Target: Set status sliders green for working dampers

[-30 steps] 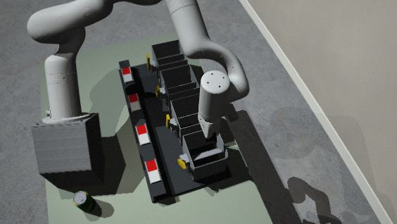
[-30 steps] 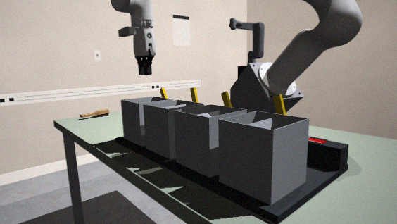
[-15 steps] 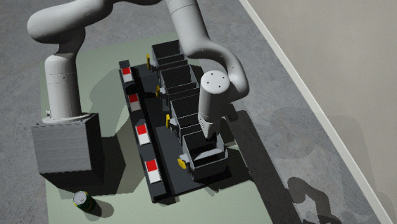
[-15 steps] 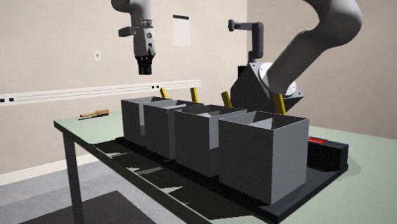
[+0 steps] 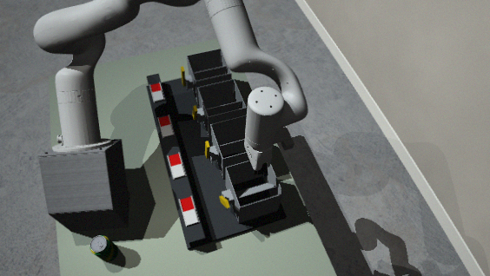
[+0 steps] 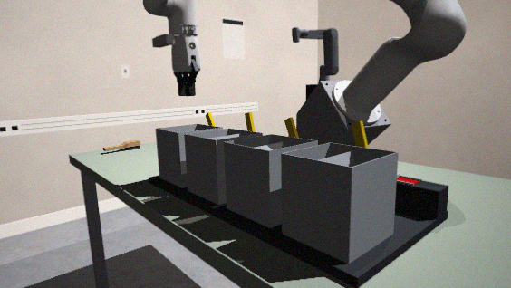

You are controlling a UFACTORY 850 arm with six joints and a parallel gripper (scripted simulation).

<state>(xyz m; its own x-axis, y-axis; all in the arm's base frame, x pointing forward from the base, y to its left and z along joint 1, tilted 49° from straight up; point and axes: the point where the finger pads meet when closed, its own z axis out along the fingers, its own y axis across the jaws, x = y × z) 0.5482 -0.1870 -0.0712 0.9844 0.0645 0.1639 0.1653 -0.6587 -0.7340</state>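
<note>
Four grey open-topped dampers (image 5: 206,62) (image 5: 221,97) (image 5: 232,139) (image 5: 256,195) stand in a row on a black base board (image 5: 204,182) (image 6: 408,226). Each has a yellow lever (image 5: 182,75) (image 5: 195,112) (image 5: 207,148) (image 5: 224,200) on its side. In front of each lies a status slider, and all of them show red (image 5: 155,87) (image 5: 164,121) (image 5: 175,160) (image 5: 187,204), with the white cover beside the red. My gripper (image 5: 260,168) (image 6: 186,88) points straight down, well above the end damper (image 6: 174,154). Its fingers are partly open and hold nothing.
The arm's grey pedestal (image 5: 82,178) stands on the green table (image 5: 269,256) beside the sliders. A green can (image 5: 102,247) stands near the table's corner. A wooden brush (image 6: 121,146) lies at the table's far end. A wall runs behind the dampers.
</note>
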